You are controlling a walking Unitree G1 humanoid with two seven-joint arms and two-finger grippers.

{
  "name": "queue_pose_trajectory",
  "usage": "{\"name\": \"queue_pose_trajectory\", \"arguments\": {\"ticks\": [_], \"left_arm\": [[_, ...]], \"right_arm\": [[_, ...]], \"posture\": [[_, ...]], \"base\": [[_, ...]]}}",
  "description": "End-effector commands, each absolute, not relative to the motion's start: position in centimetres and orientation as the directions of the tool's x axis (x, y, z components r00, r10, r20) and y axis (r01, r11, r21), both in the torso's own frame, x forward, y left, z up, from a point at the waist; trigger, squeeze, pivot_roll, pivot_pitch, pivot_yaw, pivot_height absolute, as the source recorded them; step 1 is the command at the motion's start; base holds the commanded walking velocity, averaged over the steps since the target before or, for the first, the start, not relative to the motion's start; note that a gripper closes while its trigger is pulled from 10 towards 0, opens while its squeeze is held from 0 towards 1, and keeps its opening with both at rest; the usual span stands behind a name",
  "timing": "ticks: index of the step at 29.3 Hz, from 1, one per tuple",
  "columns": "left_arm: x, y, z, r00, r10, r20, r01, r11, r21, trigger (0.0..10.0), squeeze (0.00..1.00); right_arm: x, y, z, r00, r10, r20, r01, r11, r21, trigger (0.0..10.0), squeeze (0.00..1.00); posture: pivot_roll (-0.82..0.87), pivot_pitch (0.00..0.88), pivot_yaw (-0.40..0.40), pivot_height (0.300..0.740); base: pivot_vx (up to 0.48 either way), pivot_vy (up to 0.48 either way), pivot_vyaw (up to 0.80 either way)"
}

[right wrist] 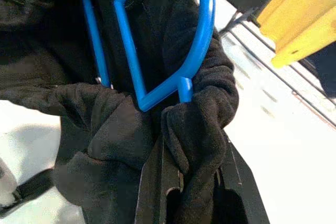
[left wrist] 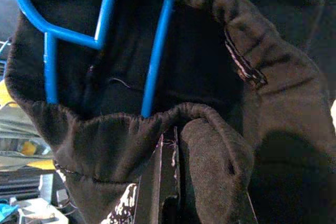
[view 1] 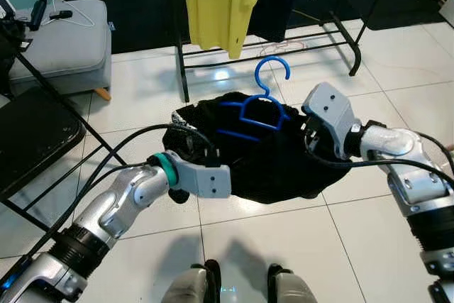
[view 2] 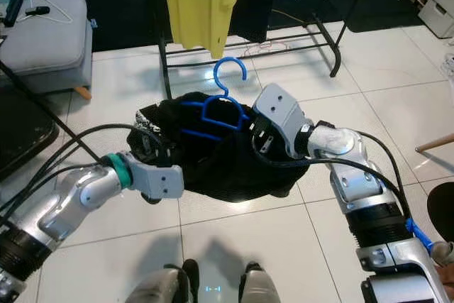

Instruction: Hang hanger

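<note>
Black cloth fills the space between the two arms, a soft garment held up over the white tiled floor; the left gripper is clenched on a fold of its hem, and the right gripper is clamped on a bunched fold just beside the blue hanger; the hanger sits threaded in the garment, hook standing free above it; the cloth is probably limp and light and will sag, while the hanger looks stiff, light and smooth, best taken at the neck under the hook; farther off stands the black rack with a yellow shirt.
</note>
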State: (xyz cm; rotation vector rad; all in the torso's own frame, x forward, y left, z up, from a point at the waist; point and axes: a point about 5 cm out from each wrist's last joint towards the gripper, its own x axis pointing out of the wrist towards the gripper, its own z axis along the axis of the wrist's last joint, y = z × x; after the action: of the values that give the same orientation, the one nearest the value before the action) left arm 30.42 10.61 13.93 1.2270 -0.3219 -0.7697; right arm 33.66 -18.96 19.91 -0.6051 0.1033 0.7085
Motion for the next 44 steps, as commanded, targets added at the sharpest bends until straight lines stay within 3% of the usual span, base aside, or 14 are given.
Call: {"name": "queue_pose_trajectory", "arguments": {"ticks": [1, 8, 12, 13, 14, 15, 16, 17, 25, 29, 33, 34, 35, 44], "left_arm": [[29.3, 10.6, 11.5, 0.664, -0.697, -0.27, 0.416, 0.044, 0.908, 10.0, 0.0], [29.4, 10.5, 10.7, 0.662, -0.694, -0.283, 0.408, 0.017, 0.913, 10.0, 0.0], [30.0, 9.4, 11.6, 0.687, -0.696, -0.211, 0.442, 0.169, 0.881, 10.0, 0.0], [30.4, 9.0, 12.5, 0.706, -0.69, -0.159, 0.463, 0.28, 0.841, 10.0, 0.0], [30.4, 9.0, 12.5, 0.706, -0.69, -0.159, 0.463, 0.28, 0.841, 10.0, 0.0], [30.7, 8.7, 13.1, 0.716, -0.687, -0.119, 0.473, 0.353, 0.807, 10.0, 0.25], [31.0, 8.5, 13.6, 0.725, -0.683, -0.087, 0.478, 0.408, 0.778, 10.0, 0.83], [31.2, 8.2, 14.0, 0.733, -0.678, -0.061, 0.493, 0.467, 0.734, 10.0, 1.0], [31.5, 8.0, 15.1, 0.724, -0.69, -0.013, 0.567, 0.585, 0.58, 10.0, 1.0], [31.4, 10.0, 16.6, 0.723, -0.69, 0.023, 0.611, 0.654, 0.446, 10.0, 1.0], [31.4, 10.0, 16.6, 0.723, -0.69, 0.023, 0.611, 0.654, 0.446, 10.0, 1.0], [30.9, 11.3, 17.3, 0.704, -0.71, 0.009, 0.652, 0.651, 0.388, 10.0, 1.0], [30.5, 12.5, 18.3, 0.68, -0.733, 0.013, 0.688, 0.645, 0.334, 10.0, 0.0], [29.0, 16.7, 23.3, 0.549, -0.831, 0.092, 0.817, 0.557, 0.151, 10.0, 0.0]], "right_arm": [[34.4, -19.9, 22.5, 0.839, 0.525, -0.147, -0.511, 0.663, -0.548, 10.0, 0.0], [35.0, -20.6, 24.6, 0.895, 0.446, -0.017, -0.372, 0.725, -0.58, 10.0, 0.0], [34.5, -20.0, 25.6, 0.864, 0.502, 0.041, -0.377, 0.699, -0.608, 10.0, 0.0], [33.8, -19.3, 25.6, 0.821, 0.57, 0.034, -0.43, 0.656, -0.621, 10.0, 0.0], [33.8, -19.3, 25.6, 0.821, 0.57, 0.034, -0.43, 0.656, -0.621, 10.0, 0.0], [33.1, -18.7, 25.6, 0.78, 0.625, 0.027, -0.475, 0.62, -0.624, 10.0, 0.0], [32.6, -18.1, 25.6, 0.746, 0.665, 0.022, -0.512, 0.594, -0.62, 10.0, 0.0], [32.0, -17.5, 25.8, 0.7, 0.713, 0.029, -0.557, 0.571, -0.604, 10.0, 0.0], [30.7, -16.6, 27.0, 0.619, 0.783, 0.059, -0.612, 0.527, -0.59, 10.0, 0.0], [30.9, -17.8, 26.3, 0.646, 0.763, 0.024, -0.603, 0.53, -0.597, 10.0, 0.0], [30.9, -17.8, 26.3, 0.646, 0.763, 0.024, -0.603, 0.53, -0.597, 10.0, 0.0], [31.0, -18.3, 25.9, 0.666, 0.746, 0.017, -0.593, 0.543, -0.595, 10.0, 0.0], [31.2, -18.9, 25.6, 0.687, 0.727, 0.006, -0.581, 0.555, -0.596, 10.0, 0.0], [31.1, -20.6, 23.5, 0.735, 0.672, -0.086, -0.574, 0.551, -0.605, 10.0, 0.0]], "posture": [[-0.13, 0.122, 0.101, 0.74], [-0.13, 0.117, 0.099, 0.74], [-0.13, 0.111, 0.1, 0.74], [-0.14, 0.108, 0.1, 0.74], [-0.14, 0.108, 0.1, 0.74], [-0.14, 0.108, 0.1, 0.74], [-0.14, 0.107, 0.1, 0.74], [-0.14, 0.105, 0.101, 0.74], [-0.14, 0.106, 0.105, 0.74], [-0.14, 0.109, 0.105, 0.74], [-0.14, 0.109, 0.105, 0.74], [-0.13, 0.115, 0.106, 0.74], [-0.13, 0.117, 0.106, 0.74], [-0.12, 0.12, 0.107, 0.74]], "base": [[0.0, 0.0, 0.0], [0.0, 0.0, 0.0], [0.0, 0.0, 0.0], [0.0, 0.0, 0.0], [0.0, 0.0, 0.0], [0.0, 0.0, 0.0], [0.0, 0.0, 0.0], [0.0, 0.0, 0.0], [0.0, 0.0, 0.0], [0.0, 0.0, 0.0], [0.0, 0.0, 0.0], [0.0, 0.0, 0.0], [0.0, 0.0, 0.0], [0.0, 0.0, 0.0]]}}
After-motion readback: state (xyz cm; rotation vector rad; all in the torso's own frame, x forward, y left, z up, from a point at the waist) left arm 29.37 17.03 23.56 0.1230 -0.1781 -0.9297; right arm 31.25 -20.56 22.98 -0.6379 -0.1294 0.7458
